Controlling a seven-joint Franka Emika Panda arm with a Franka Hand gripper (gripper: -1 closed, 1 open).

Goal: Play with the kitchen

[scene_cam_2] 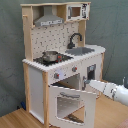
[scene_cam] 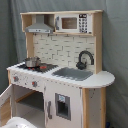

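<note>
The kitchen [scene_cam: 60,75] [scene_cam_2: 60,60] is a tall toy of pale wood and white panels. It has a grey hood [scene_cam: 39,25] [scene_cam_2: 49,20], a black faucet [scene_cam: 85,58] [scene_cam_2: 75,39], a sink [scene_cam: 74,74] [scene_cam_2: 82,50] and a pot [scene_cam: 32,62] [scene_cam_2: 50,56] on the stovetop. Its windowed oven door [scene_cam_2: 72,102] hangs open, swung outward to the side. In the second exterior view my gripper [scene_cam_2: 92,85] reaches in from the right, in front of the shut cabinet door. Only a white part of the arm [scene_cam: 17,122] shows at the bottom left of the first exterior view.
A grey curtain [scene_cam: 117,45] [scene_cam_2: 112,25] hangs behind the kitchen. The toy stands on a wooden floor [scene_cam_2: 107,115]. A microwave [scene_cam: 70,22] [scene_cam_2: 76,11] sits in the upper shelf. A lower cabinet door with a dark window [scene_cam: 62,106] is shut.
</note>
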